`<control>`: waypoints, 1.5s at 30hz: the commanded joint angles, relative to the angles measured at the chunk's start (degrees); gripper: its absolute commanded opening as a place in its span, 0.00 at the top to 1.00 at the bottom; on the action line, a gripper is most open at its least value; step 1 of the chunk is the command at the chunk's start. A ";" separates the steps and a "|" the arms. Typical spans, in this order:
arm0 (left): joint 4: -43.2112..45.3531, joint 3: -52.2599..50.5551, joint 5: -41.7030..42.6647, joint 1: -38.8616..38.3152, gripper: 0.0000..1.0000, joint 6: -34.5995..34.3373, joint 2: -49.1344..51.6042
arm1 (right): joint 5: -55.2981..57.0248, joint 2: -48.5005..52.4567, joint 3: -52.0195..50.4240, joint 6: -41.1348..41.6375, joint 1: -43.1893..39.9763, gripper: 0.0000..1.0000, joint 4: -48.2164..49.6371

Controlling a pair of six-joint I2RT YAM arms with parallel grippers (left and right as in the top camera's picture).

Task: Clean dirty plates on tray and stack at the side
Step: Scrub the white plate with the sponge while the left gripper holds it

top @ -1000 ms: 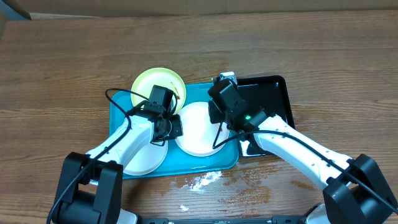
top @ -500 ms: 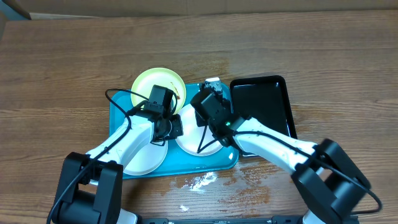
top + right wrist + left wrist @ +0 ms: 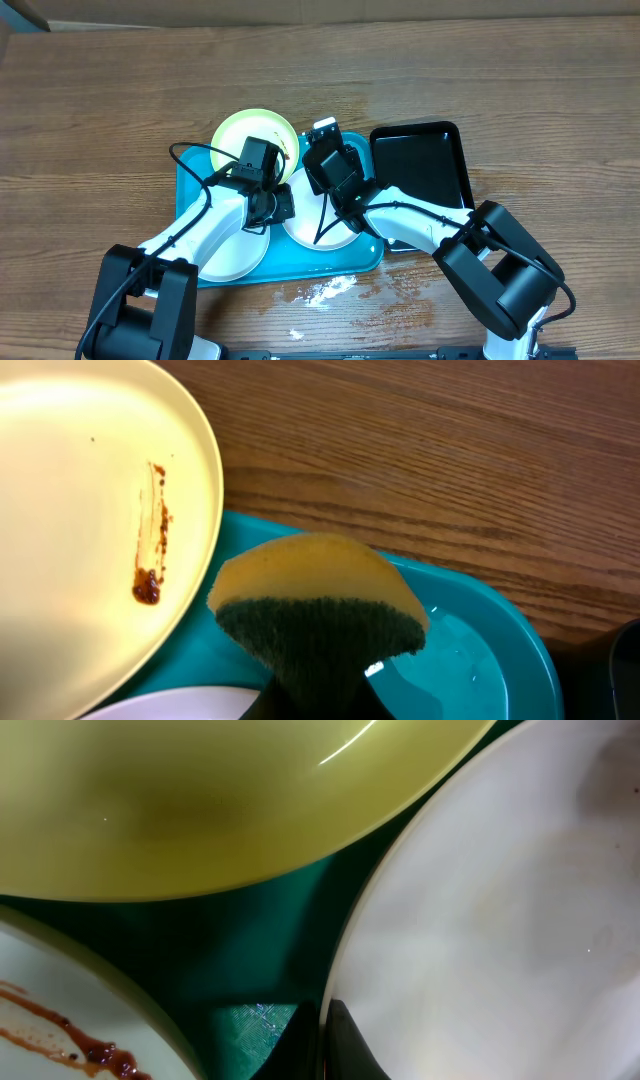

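Note:
The turquoise tray (image 3: 360, 258) holds three plates. A pale yellow-green plate (image 3: 240, 135) lies at its back left, and a brown smear (image 3: 150, 560) marks it in the right wrist view. The middle white plate (image 3: 312, 220) has its left rim pinched in my shut left gripper (image 3: 276, 206); the left wrist view shows the fingers (image 3: 345, 1050) closed on that rim (image 3: 500, 920). A second white plate (image 3: 235, 252), smeared with brown (image 3: 60, 1035), lies at the front left. My right gripper (image 3: 325, 138) is shut on a yellow and dark green sponge (image 3: 315, 610), above the tray's back edge beside the yellow-green plate.
A glossy black tray (image 3: 430, 160) lies against the turquoise tray's right side. A wet patch (image 3: 320, 290) glistens on the wooden table in front of the tray. Water pools in the tray's corner (image 3: 470, 650).
My right arm has swung left with the sponge, from the black tray's edge to the turquoise tray's back edge near the yellow-green plate. The left arm has not moved.

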 commanded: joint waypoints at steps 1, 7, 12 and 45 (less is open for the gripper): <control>0.44 1.20 0.20 0.33 0.96 -0.57 0.70 | 0.15 0.96 0.37 -1.62 -0.46 0.96 0.31; 0.61 1.20 0.02 0.33 0.96 -0.55 0.70 | -2.43 3.45 0.37 -1.55 -1.90 0.96 -0.31; 0.63 1.20 -0.02 0.35 0.96 -0.57 0.70 | -2.38 3.04 0.39 -1.55 -1.88 0.96 -2.19; 4.55 1.18 -1.92 0.22 0.96 -3.17 0.74 | -8.90 -1.05 0.39 6.16 -1.01 0.96 -15.76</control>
